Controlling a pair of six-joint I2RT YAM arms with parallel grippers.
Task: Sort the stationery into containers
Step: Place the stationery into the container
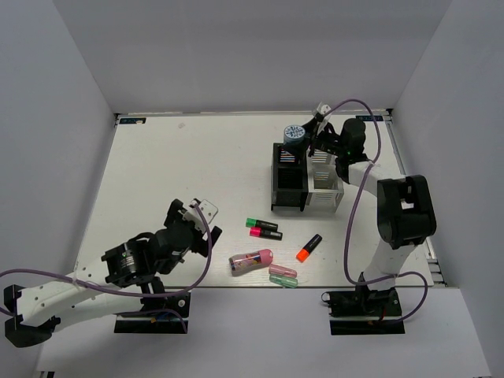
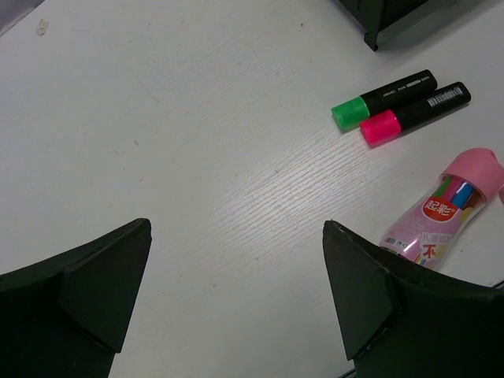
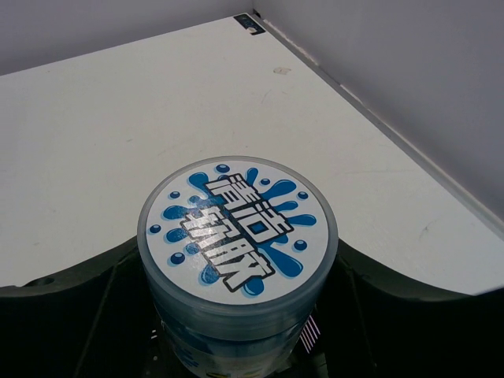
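Right gripper (image 1: 309, 140) clamps a round translucent tub (image 3: 236, 236), glossy blue-splash lid, lower body hidden between the fingers (image 3: 71, 331); it hangs above the black mesh bin (image 1: 287, 189), far right. Left gripper (image 2: 236, 291) spread wide over the white woodgrain table (image 2: 197, 157); pink translucent tube (image 2: 437, 216) just right of it, partly cut off; bin contents unreadable.

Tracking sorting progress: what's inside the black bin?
Only slots visible in the black bin's far part, below the jar the right gripper holds. Near compartment too dark to tell.
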